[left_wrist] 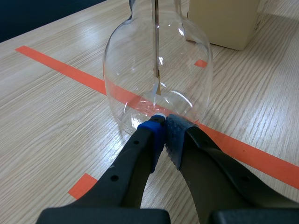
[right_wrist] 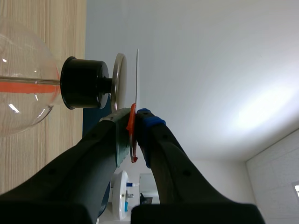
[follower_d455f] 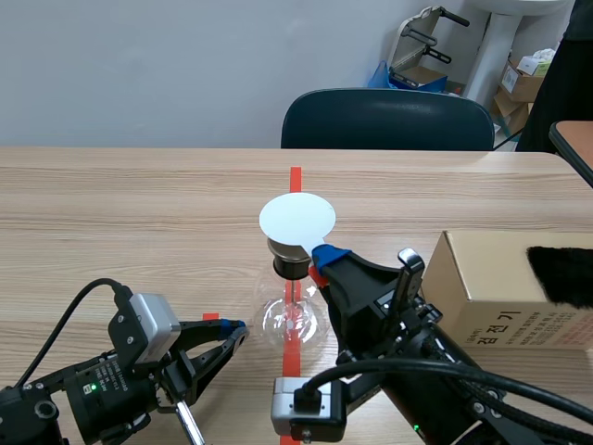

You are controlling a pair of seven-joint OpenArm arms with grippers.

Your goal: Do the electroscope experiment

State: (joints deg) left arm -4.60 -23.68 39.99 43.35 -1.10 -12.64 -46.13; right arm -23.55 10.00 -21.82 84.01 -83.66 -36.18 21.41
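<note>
The electroscope is a clear glass flask (follower_d455f: pixel 295 320) with a black stopper (follower_d455f: pixel 289 261) standing on the orange tape line. A white disc (follower_d455f: pixel 296 219) hovers just over its top. My right gripper (follower_d455f: pixel 320 255) is shut on the disc's orange-red handle (right_wrist: pixel 132 135). In the right wrist view the white disc (right_wrist: pixel 138 77) sits a small gap away from the metal plate (right_wrist: pixel 119 80) on the stopper (right_wrist: pixel 84 83). My left gripper (left_wrist: pixel 163 122) is shut on nothing, its tips at the base of the flask (left_wrist: pixel 156 70). The inner rod and leaf (left_wrist: pixel 157 86) hang straight.
A brown cardboard box (follower_d455f: pixel 500 278) stands on the right of the table with a black furry piece (follower_d455f: pixel 561 273) on it. A dark chair (follower_d455f: pixel 387 119) is behind the far edge. Bare wood lies to the left and beyond the flask.
</note>
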